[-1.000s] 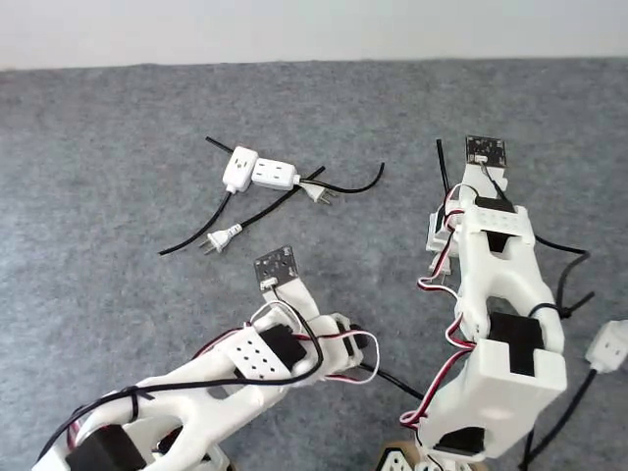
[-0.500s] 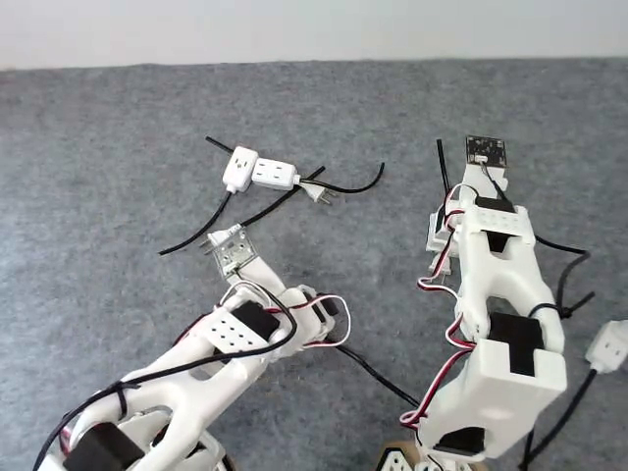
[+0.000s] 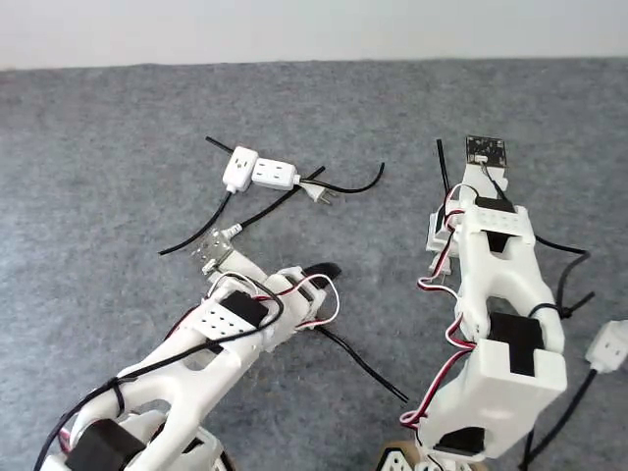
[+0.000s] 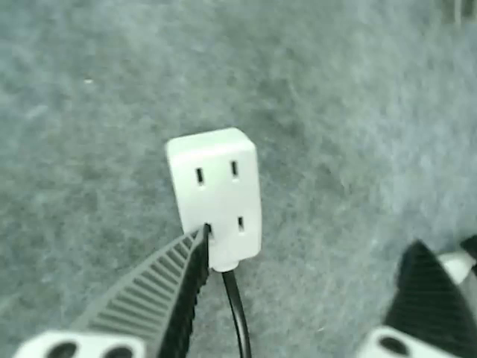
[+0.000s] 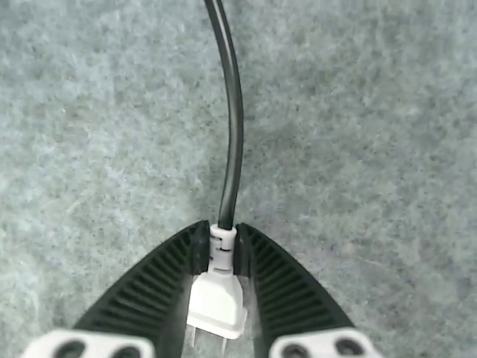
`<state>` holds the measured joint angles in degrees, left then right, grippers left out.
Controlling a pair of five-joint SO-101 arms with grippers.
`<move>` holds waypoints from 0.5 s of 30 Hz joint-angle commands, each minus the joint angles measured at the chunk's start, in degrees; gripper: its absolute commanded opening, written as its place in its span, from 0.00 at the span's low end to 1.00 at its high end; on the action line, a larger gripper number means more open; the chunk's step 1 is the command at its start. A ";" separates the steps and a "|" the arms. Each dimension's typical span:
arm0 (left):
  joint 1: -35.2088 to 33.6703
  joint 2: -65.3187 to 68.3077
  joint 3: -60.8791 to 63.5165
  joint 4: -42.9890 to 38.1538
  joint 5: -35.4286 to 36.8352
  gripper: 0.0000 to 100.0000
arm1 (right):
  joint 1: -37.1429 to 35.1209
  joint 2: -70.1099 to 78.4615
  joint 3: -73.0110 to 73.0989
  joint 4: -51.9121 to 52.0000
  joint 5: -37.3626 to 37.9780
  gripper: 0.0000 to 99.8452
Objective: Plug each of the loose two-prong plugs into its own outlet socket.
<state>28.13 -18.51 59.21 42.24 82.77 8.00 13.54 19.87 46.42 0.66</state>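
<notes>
A white outlet block (image 4: 215,195) with a black cord lies on the carpet, just beyond my left gripper (image 4: 309,245). That gripper is open, its fingers wide apart and holding nothing. From above, one black finger (image 3: 324,269) sticks out to the side. The white outlets (image 3: 257,172) lie further back, a loose plug (image 3: 319,193) beside them. Another loose plug (image 3: 230,232) peeks out by the left wrist. My right gripper (image 5: 221,231) is shut on a white two-prong plug (image 5: 216,298), low over the carpet. Its black cord (image 5: 231,112) runs away from the gripper.
Everything rests on grey carpet (image 3: 98,147). Black cords (image 3: 196,234) trail from the outlets across the middle. The right arm (image 3: 496,265) stands at the right, with another white outlet (image 3: 610,345) on a cord at the right edge. A pale wall (image 3: 314,29) borders the far side.
My left arm has swung left and forward toward the outlets, covering most of the near plug, and its wrist has rolled so a black finger sticks out. The right arm has not moved.
</notes>
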 commanded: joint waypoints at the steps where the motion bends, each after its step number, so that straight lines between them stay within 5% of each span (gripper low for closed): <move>1: -1.14 0.18 -0.48 2.46 1.67 0.41 | -0.48 -0.40 -3.87 0.22 1.76 0.01; 7: -2.20 -3.25 -4.79 12.48 1.49 0.42 | -0.92 1.36 -5.54 1.27 2.02 0.01; 15: -6.07 -14.68 -5.41 13.27 1.49 0.51 | -0.75 2.59 -7.21 2.59 1.85 0.01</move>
<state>22.07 -28.70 55.25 55.16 83.82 7.65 16.53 16.18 48.18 2.07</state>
